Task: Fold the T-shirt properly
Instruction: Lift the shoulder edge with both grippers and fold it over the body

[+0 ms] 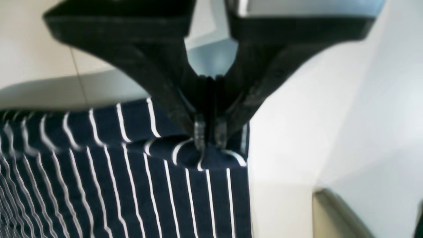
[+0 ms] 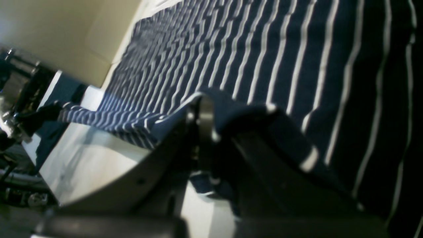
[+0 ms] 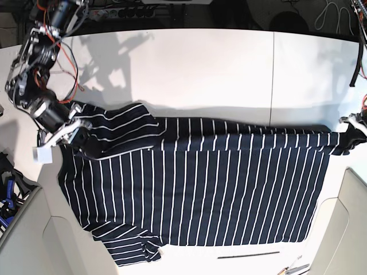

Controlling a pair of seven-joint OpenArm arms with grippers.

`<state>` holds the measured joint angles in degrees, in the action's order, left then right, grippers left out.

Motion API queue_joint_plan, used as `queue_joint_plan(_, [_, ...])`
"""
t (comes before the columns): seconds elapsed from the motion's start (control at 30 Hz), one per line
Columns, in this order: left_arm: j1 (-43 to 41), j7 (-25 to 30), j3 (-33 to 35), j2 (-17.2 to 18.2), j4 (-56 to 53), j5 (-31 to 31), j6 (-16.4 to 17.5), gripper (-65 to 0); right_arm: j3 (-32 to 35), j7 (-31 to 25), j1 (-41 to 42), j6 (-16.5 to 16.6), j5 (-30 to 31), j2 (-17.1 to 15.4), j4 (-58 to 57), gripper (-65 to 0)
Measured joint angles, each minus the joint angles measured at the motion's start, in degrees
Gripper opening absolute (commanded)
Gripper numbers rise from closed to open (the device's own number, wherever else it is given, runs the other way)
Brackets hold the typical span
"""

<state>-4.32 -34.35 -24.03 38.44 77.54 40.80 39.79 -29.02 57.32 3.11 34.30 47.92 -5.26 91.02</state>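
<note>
**Two arms hold a striped T-shirt stretched across a white table**

Seen from above, the T-shirt (image 3: 200, 183), dark navy with thin white stripes, lies spread over the lower middle of the white table (image 3: 218, 69). A thin dark rod (image 3: 248, 255) rests on the table at about six o'clock, just below the shirt's bottom edge.

At nine o'clock, the right gripper (image 3: 77, 130) meets the shirt's upper left corner near a sleeve. Its wrist view is dim and blurred, but fabric appears draped over and pinched between its closed fingers (image 2: 205, 125).

At three o'clock, the left gripper (image 3: 351, 127) holds the shirt's far right corner at the table's edge. Its wrist view shows the black fingers (image 1: 201, 132) pressed together on a bunched fold of striped cloth.

The shirt's top edge runs taut between the two grippers.
</note>
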Motion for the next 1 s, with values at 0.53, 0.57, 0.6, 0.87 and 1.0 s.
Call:
queue_joint_plan(0.53, [6.60, 5.09, 8.66, -0.04, -0.50, -8.85, -5.05, -65.0, 0.00, -5.05, 15.04, 0.02, -9.88, -0.11, -22.84, -65.0])
queue_joint_plan(0.57, [6.58, 5.64, 9.20, -0.04, -0.85, -9.62, -5.57, -65.0, 0.00, -6.29, 15.34, 0.02, -10.64, -0.09, -23.37, -65.0])
queue_joint_plan(0.6, [6.58, 6.32, 9.62, -0.07, -1.33, -10.01, -6.58, -63.5, 0.00, -7.37, 15.47, 0.02, -11.61, -0.11, -23.82, -65.0])
queue_joint_plan(0.87, [7.39, 8.24, 9.84, -0.35, -6.10, -10.60, -8.94, -44.3, -0.02, -7.58, 14.67, -0.24, -14.78, -0.11, -24.61, -28.7])
queue_joint_plan(1.0, [7.52, 7.17, 9.84, -0.50, -6.84, -10.58, -9.09, -43.9, -0.04, -6.60, 14.67, -0.24, -12.17, -0.13, -24.37, -28.8])
